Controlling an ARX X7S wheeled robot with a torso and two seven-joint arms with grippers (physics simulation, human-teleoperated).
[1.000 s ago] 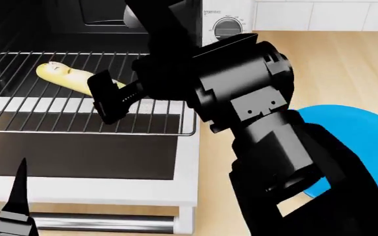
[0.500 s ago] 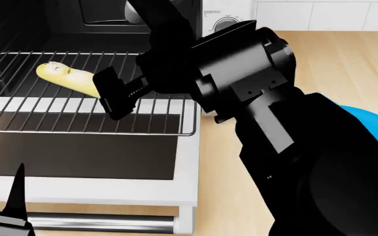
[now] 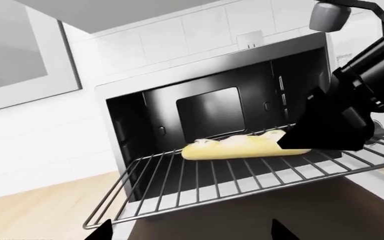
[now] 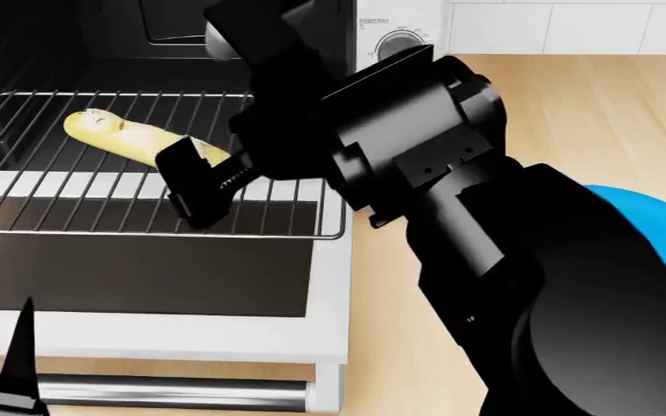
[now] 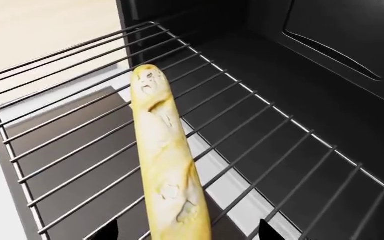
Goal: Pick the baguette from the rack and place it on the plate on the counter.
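The pale-yellow baguette (image 4: 119,134) lies at an angle on the pulled-out wire rack (image 4: 67,195) of the toaster oven. My right gripper (image 4: 200,178) hangs open just over its near end. In the right wrist view the two fingertips (image 5: 108,231) stand on either side of the loaf (image 5: 162,150) without touching it. The blue plate (image 4: 657,230) rests on the beige counter (image 4: 610,113) to the right, largely hidden by my right arm. My left gripper (image 4: 15,373) is low in front of the oven, open and empty. Its view shows the baguette (image 3: 239,146) and rack (image 3: 232,182).
The oven door (image 4: 136,277) lies folded down flat under the rack, reaching toward me. The oven's white side panel with a knob (image 4: 401,45) stands right of the cavity. A white tiled wall (image 4: 576,26) runs behind the counter.
My right gripper has dropped a little closer to the rack over the baguette's near end, and the right forearm has swung right, covering more of the plate. The baguette has not moved.
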